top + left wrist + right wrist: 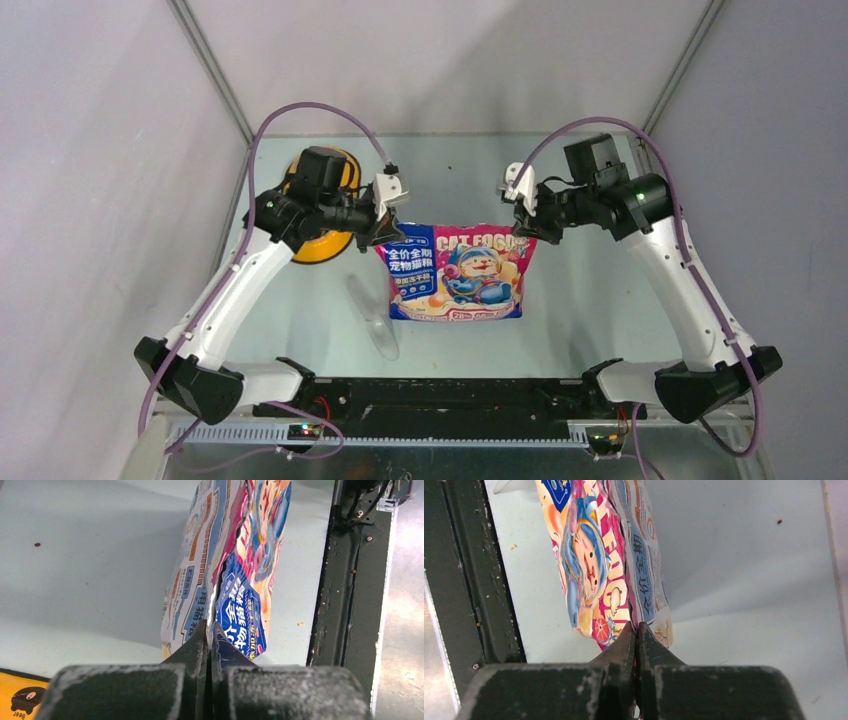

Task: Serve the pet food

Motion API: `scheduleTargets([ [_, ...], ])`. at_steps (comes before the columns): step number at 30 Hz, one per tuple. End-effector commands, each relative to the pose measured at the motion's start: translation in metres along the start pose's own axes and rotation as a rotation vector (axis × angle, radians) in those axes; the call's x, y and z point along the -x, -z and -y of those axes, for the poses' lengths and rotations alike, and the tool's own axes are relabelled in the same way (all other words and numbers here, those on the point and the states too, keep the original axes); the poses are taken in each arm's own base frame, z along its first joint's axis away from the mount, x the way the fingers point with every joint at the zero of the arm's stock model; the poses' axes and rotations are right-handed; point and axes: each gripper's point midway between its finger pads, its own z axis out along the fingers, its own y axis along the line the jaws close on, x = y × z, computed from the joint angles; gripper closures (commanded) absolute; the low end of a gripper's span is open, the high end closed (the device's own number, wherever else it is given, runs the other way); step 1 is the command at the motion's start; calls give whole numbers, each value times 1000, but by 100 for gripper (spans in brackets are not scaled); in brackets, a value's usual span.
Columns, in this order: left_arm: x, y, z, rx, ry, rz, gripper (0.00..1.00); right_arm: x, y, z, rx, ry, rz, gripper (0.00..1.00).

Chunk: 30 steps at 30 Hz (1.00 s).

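The pink-blue cartoon-cat bag [458, 272] stands on the table middle, held by its two top corners. My left gripper [388, 233] is shut on its top left corner; the bag [227, 565] runs away from the closed fingertips [210, 630] in the left wrist view. My right gripper [524, 226] is shut on the top right corner, and the bag [604, 560] shows likewise in the right wrist view, above the closed fingertips [636, 629]. The pet food heap is hidden; only a few loose brown crumbs [37, 544] lie on the table.
A yellow bowl [322, 243] sits at the back left, partly under my left arm. A clear plastic scoop [380, 325] lies on the table left of the bag's bottom. The black base rail [440, 395] runs along the near edge.
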Motion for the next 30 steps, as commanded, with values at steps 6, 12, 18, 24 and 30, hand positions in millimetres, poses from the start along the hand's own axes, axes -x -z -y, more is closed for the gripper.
scheduleTargets([
  [6, 7, 21, -6, 82, -43, 14, 100, -7, 30, 14, -193, 87, 5, 70],
  [12, 2, 20, -5, 70, -55, -2, 100, -21, 25, 7, -136, 63, -43, 100],
  [18, 11, 21, 4, 47, -76, 28, 73, -7, 23, 7, -136, 31, 27, 100],
  [24, 50, 9, 28, 16, -263, 106, 40, 16, 21, 5, -109, -26, 129, 79],
  [30, 92, -27, 33, -18, -361, 156, 37, 33, 12, 5, -86, -14, 225, 50],
])
